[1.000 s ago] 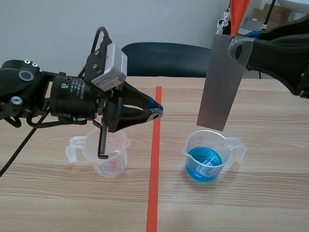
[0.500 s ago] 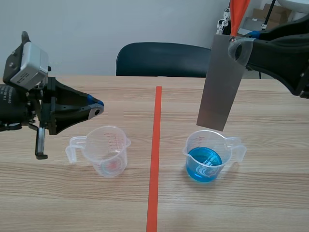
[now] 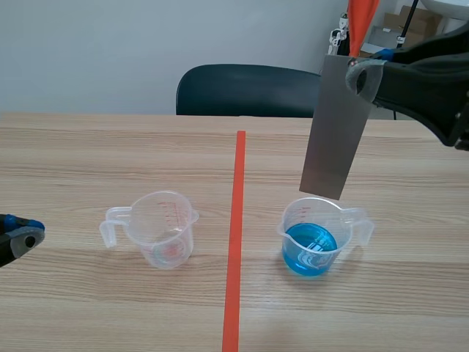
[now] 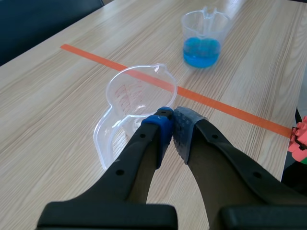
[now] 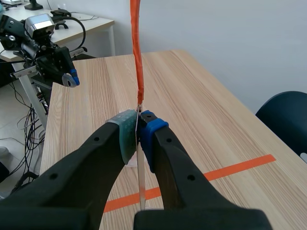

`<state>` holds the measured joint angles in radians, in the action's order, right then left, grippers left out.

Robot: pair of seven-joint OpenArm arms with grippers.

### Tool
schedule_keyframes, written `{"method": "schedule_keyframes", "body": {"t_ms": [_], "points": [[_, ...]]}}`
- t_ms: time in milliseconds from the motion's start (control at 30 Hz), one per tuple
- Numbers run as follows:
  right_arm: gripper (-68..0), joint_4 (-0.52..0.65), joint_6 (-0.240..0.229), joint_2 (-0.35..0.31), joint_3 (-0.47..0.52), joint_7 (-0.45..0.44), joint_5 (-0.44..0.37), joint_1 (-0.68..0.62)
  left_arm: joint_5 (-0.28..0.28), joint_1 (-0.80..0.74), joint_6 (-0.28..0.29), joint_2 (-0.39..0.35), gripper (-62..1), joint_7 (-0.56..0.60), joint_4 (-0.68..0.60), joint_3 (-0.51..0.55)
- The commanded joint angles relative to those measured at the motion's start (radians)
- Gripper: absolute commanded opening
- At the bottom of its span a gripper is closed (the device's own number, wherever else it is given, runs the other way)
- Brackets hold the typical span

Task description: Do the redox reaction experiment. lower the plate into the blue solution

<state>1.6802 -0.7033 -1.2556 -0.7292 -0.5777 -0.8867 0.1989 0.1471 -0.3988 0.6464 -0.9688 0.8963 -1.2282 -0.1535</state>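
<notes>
Left arm's backed way off to the near left edge since a second ago, with my left gripper point(image 4: 171, 123) pinched closed on nothing. My right gripper point(image 3: 364, 72) clamps the plate point(image 3: 333, 139) by its top. It hangs upright just over the cup point(image 3: 289, 233) of blue solution point(image 3: 309, 251), not dipped yet.

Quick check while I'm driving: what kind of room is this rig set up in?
Probably a robotics lab or office workroom: a wooden table marked with orange tape, an office chair behind it, cardboard boxes in the far corner, and a white desk off to the side.
</notes>
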Motion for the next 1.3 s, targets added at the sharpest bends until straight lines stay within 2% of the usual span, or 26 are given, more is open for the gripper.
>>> {"method": "schedule_keyframes", "body": {"t_ms": [0,100,167,400,633,900,1000,1267], "points": [[-66.9,0.011,0.000,-0.010,0.018,-0.004,-0.018,0.014,-0.002,-0.047,-0.032,0.011,-57.3,0.057,-0.010,0.020],[-66.9,0.011,0.003,0.008,0.018,0.031,-0.017,0.014,-0.021,-0.153,-0.074,0.037,-57.3,0.149,-0.010,0.077],[-66.9,0.011,0.007,0.021,0.018,0.053,-0.010,0.014,-0.060,-0.205,-0.095,0.071,-57.3,0.196,-0.010,0.104],[-66.9,-0.034,0.007,0.068,0.019,0.060,0.024,0.014,-0.262,-0.282,-0.188,0.242,-57.3,0.302,0.013,0.122],[-66.9,-0.098,0.006,0.115,0.024,0.064,0.050,0.014,-0.396,-0.282,-0.219,0.396,-57.3,0.484,0.084,0.122],[-66.9,-0.169,0.006,0.172,0.024,0.067,0.102,0.014,-0.589,-0.226,-0.230,0.546,-57.3,0.526,0.163,0.095],[-66.9,-0.193,0.002,0.193,0.024,0.076,0.103,0.014,-0.620,-0.187,-0.265,0.575,-57.3,0.530,0.213,0.060],[-66.9,-0.247,0.002,0.263,0.024,0.086,0.171,0.014,-0.630,-0.119,-0.343,0.600,-57.3,0.642,0.319,0.018]]}}
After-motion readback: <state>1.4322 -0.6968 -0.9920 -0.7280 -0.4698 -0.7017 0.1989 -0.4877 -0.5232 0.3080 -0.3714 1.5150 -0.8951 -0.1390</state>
